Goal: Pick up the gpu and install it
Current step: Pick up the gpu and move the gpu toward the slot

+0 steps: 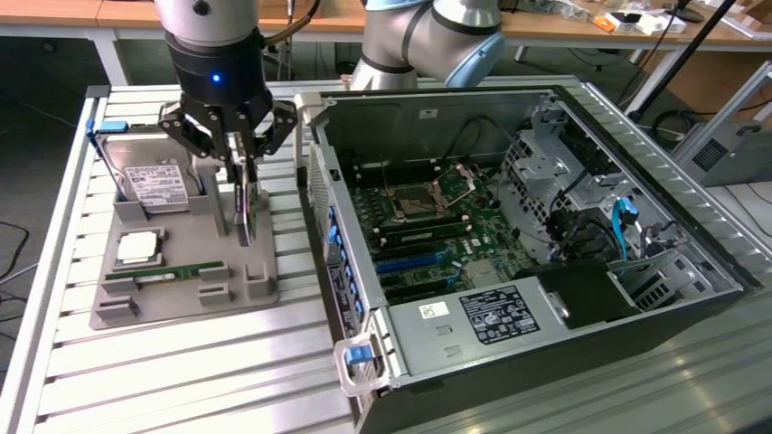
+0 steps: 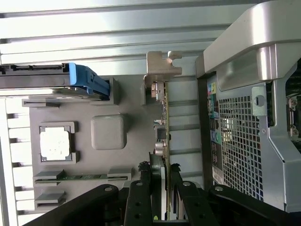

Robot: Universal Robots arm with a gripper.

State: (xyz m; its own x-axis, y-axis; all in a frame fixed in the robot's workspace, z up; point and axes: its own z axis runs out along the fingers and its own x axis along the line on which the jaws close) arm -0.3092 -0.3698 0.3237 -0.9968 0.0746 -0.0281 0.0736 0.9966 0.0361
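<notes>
A robot arm's gripper (image 1: 245, 167) hangs over a gray parts tray (image 1: 248, 291) on a slatted metal table (image 1: 181, 380), its fingers (image 2: 143, 188) narrowed onto the upper edge of the gpu (image 1: 248, 212), which stands on edge and upright near the tray's right edge. From the wrist camera the card (image 2: 164, 127) shows edge-on, pinched between the two black fingers of the gripper (image 2: 160, 168), with its silvery bracket (image 2: 162, 66) at the far end. Whether the card's lower edge rests in the tray's slot or has just cleared it cannot be told. In the exterior view the tray lies at nine o'clock of the open computer case (image 1: 675, 244), close beside its wall. On the tray, a hard drive (image 1: 151, 181) with a white label stands at ten o'clock of the card, a square processor (image 1: 136, 246) lies at eight o'clock, and a narrow green RAM stick (image 1: 181, 270) lies just beyond the processor at seven o'clock. Inside the case the motherboard (image 1: 447, 226) lies exposed, with a labelled power supply (image 1: 483, 316) at its six o'clock.
</notes>
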